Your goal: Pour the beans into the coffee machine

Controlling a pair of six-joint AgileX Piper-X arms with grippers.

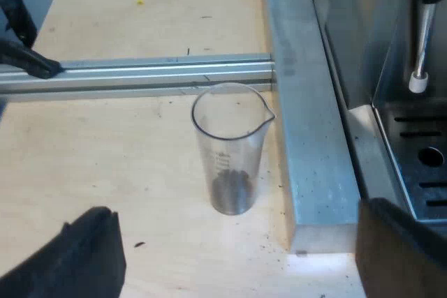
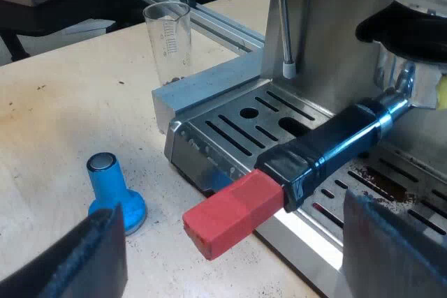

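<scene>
Measuring glass: a clear, thin-walled measuring glass (image 1: 229, 148) with a pouring spout stands upright on the pale wooden tabletop (image 1: 105, 158), just beside a grey aluminium beam (image 1: 307, 137) that runs along the steel espresso machine (image 1: 412, 137).
Beans: a small dark layer of coffee beans (image 1: 232, 190) lies at the bottom of the glass; the rest of it is empty.
Left end effector: the left end effector (image 1: 236, 242) has its two black fingers spread wide and grips nothing. The glass stands ahead of the gap, apart from both fingers.
Right end effector: the right end effector (image 2: 234, 249) is also spread wide and empty, near the red end (image 2: 234, 211) of the dark holder handle (image 2: 335, 137) locked into the machine's front.
Other things: a blue tamper (image 2: 112, 193) stands on the tabletop near the drip tray.
Handling: the glass is probably very light, stiff, smooth and easy to tip or let slip; a hard squeeze could flex or crack it.
Where to hold: likely around the mid-wall, above the beans and below the rim. The spout should be left free and the glass kept upright until it is over the hopper.
</scene>
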